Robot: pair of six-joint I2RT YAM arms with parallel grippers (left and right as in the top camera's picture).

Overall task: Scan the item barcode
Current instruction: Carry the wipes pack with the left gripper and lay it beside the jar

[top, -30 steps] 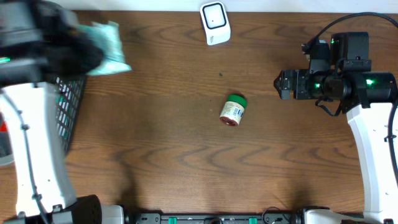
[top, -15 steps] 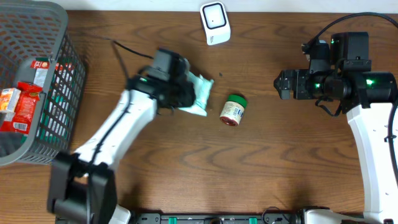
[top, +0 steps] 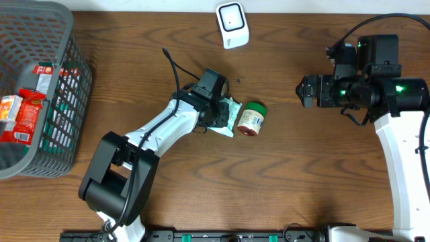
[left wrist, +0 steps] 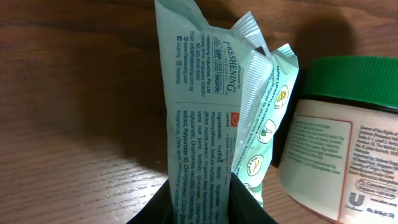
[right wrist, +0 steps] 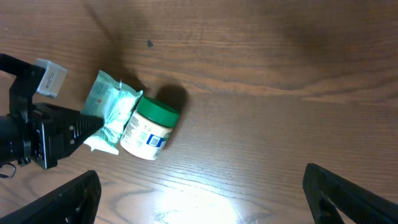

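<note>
Wipes packet (left wrist: 205,106): a pale mint-green soft pack of crinkled plastic film with serrated sealed ends. Its back panel carries small blue print and a red-orange mark. It lies near the middle of the dark wood-grain table (top: 201,181), its far side against a jar (top: 252,119). The jar lies on its side and is round, with a cream label and a green lid. The left gripper (top: 216,114) is clamped on the packet's near end, its 2 black fingers pinching the film. The right gripper (top: 306,91) stands fully spread, holding nothing, well apart to the right. The packet's gripped end is hidden between the fingers. Its print is fine but partly readable, and I cannot tell whether a barcode shows.
</note>
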